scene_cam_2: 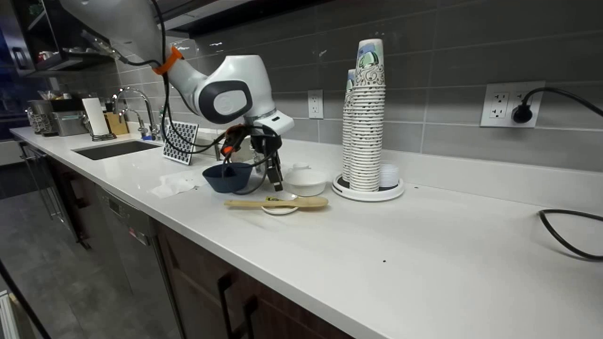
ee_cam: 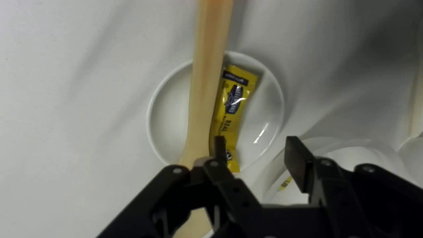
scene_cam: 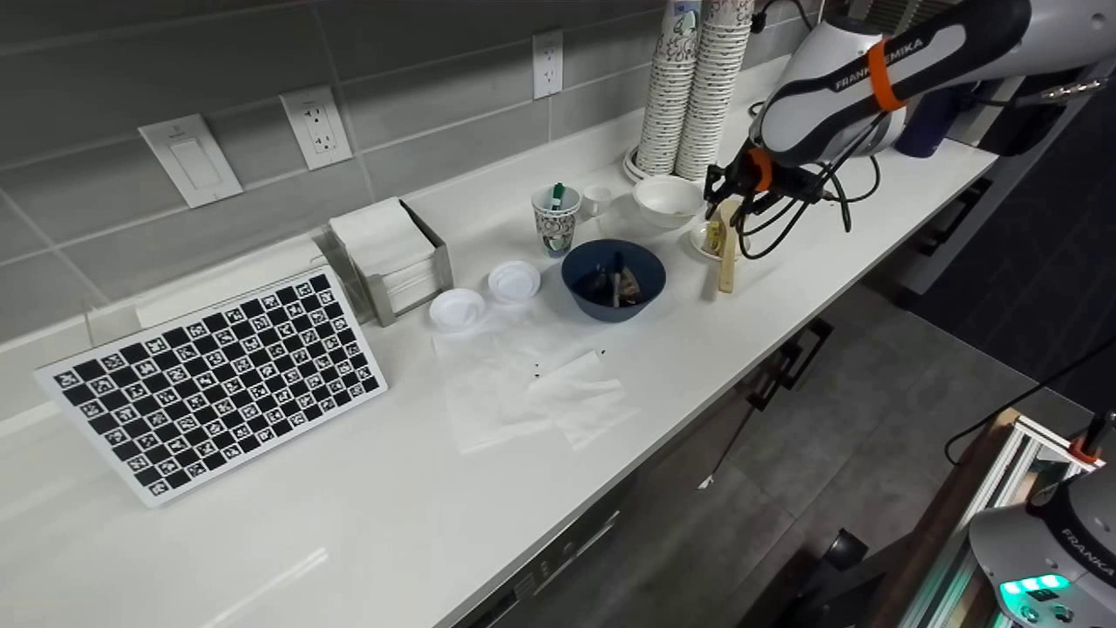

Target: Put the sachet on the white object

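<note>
Sachet (ee_cam: 230,119): yellow, slim, glossy, printed side up, dark band near one end, dark blue oval next to it, lettering along length. Lies inside dish (ee_cam: 168,112), off-centre, both ends near rim (stretch toward plainer end partly hidden). Dish: small, white, round, shallow, upright, partly covered.

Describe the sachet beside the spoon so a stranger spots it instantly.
On the counter, find the tall cup stacks. Nearby, a spoon crosses a white dish. Inside lies the sachet, yellow with dark blue markings, unlike the plain spoon beside it.
</note>
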`<action>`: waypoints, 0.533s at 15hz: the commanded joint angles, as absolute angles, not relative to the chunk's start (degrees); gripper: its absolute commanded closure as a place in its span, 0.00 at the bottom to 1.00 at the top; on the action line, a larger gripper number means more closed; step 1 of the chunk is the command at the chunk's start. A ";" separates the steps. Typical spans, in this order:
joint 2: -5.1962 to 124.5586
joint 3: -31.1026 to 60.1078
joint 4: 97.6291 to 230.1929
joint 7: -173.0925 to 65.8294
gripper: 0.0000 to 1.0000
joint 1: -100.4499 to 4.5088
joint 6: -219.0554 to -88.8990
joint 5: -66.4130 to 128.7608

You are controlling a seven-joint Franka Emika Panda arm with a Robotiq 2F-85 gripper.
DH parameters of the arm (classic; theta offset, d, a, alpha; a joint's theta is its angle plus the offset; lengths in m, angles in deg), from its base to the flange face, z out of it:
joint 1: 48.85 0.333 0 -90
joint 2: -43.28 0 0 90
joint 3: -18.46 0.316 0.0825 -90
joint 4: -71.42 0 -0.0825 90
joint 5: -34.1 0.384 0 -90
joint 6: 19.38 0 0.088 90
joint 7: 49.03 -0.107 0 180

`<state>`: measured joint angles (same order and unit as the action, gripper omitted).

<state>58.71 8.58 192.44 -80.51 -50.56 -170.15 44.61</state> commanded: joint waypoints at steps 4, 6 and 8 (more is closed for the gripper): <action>42.92 10.58 196.18 -53.67 0.01 -57.11 -153.83 50.81; 36.36 9.54 199.65 -45.46 0.00 -58.26 -151.11 53.51; 30.41 7.21 203.46 -37.02 0.00 -59.04 -151.39 59.07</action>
<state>40.79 9.33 195.69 -48.25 -57.86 -151.90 52.24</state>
